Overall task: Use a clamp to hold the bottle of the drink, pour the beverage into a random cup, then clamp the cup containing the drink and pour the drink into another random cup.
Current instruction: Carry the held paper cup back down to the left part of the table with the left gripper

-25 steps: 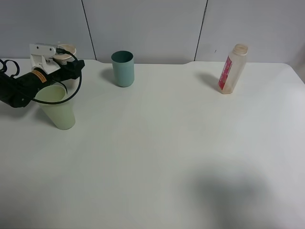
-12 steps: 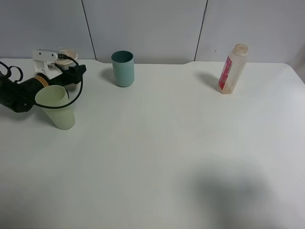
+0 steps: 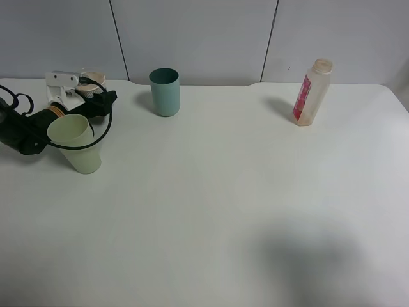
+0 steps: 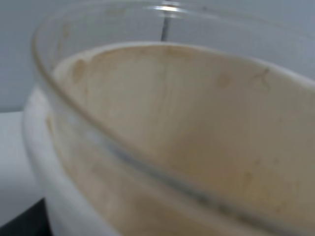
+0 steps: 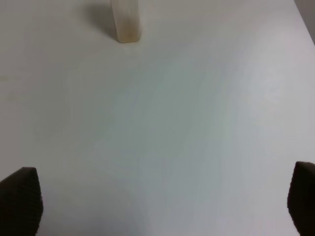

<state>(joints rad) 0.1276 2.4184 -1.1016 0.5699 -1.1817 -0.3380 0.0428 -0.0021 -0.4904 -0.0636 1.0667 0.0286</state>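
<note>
White table (image 3: 211, 192) fills my overhead view. At its far left my left hand (image 3: 86, 89) is clenched on the short cup with the white rim (image 3: 93, 78), just behind the pale yellow-green plastic tumbler (image 3: 75, 142); the left wrist view shows only the cup's beige-stained inside (image 4: 187, 137) close up. The tall teal plastic tumbler (image 3: 165, 91) stands upright near the back edge, apart from the hand. The small translucent bottle with the red-pink label (image 3: 311, 92) stands far right, well apart. My right hand (image 5: 162, 206) is released, with dark fingertips (image 5: 19, 201) spread over bare table.
</note>
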